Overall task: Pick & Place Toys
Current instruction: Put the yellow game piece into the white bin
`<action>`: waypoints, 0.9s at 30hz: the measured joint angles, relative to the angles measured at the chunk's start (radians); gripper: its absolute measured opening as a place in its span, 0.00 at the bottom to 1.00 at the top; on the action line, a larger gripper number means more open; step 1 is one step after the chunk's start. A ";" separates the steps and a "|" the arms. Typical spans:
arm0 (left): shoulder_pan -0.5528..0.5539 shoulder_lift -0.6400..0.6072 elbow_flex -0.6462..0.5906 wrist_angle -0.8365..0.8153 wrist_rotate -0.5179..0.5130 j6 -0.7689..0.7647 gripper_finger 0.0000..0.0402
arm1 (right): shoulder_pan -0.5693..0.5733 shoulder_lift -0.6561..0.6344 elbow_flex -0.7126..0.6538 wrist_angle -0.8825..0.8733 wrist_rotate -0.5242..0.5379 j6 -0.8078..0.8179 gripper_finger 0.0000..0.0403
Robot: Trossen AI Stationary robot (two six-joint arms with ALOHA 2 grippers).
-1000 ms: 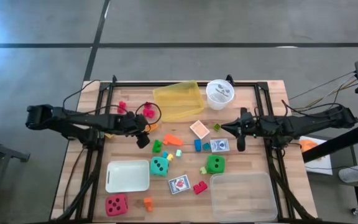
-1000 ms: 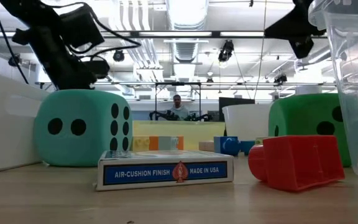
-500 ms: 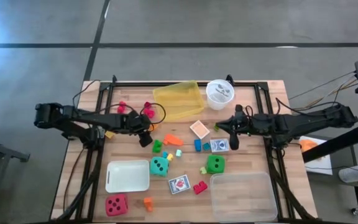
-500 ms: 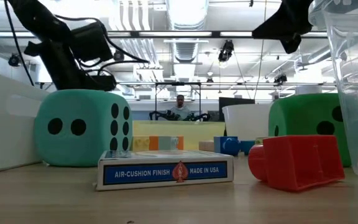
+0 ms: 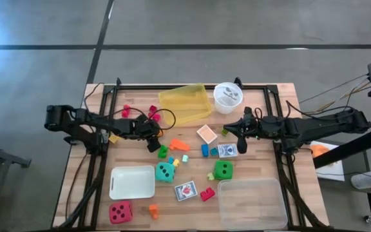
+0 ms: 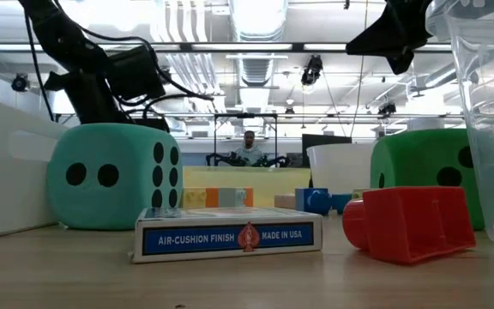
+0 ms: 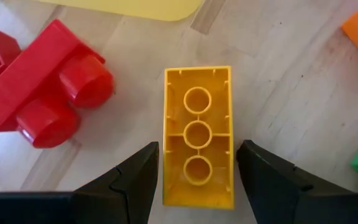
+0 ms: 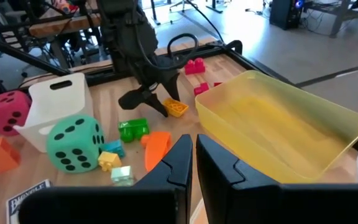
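- Yellow block (image 7: 197, 144) lies hollow side up on the wood table (image 5: 250, 200), close by the yellow tray (image 5: 185, 103); it sits between the left gripper's (image 7: 197, 177) two fingers.
- Step in hand, as I judge it: left arm about to pinch that block. Do it well: keep the fingers square to the long sides, come down until the pads are at mid-height of the walls, then close evenly so the block doesn't twist or skid.
- Watch the red block (image 7: 45, 93) just beside it; a finger could clip it on the way down.
- Left gripper: about half open, a finger on each long side of the yellow block, narrow gaps both sides, no contact that I can see. Holds nothing yet.
- Right gripper (image 5: 242, 143): fingers closed together, empty, hanging above the table right of centre, near a card pack (image 5: 227, 151) and the cup (image 5: 228, 96). Waiting.
- Other toys are spread out: teal die (image 5: 165, 171) beside the white tray (image 5: 132, 183), green die (image 5: 223, 170) above the clear tray (image 5: 250, 203), red die (image 5: 120, 212) at the front left, orange block (image 5: 178, 145) and green block (image 5: 163, 152) near the left gripper.
- Trays look empty, so I'd say the task is at an early stage.
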 joint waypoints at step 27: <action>0.004 -0.046 -0.006 -0.018 0.048 0.012 0.29 | 0.000 0.000 -0.001 0.007 0.000 -0.033 0.05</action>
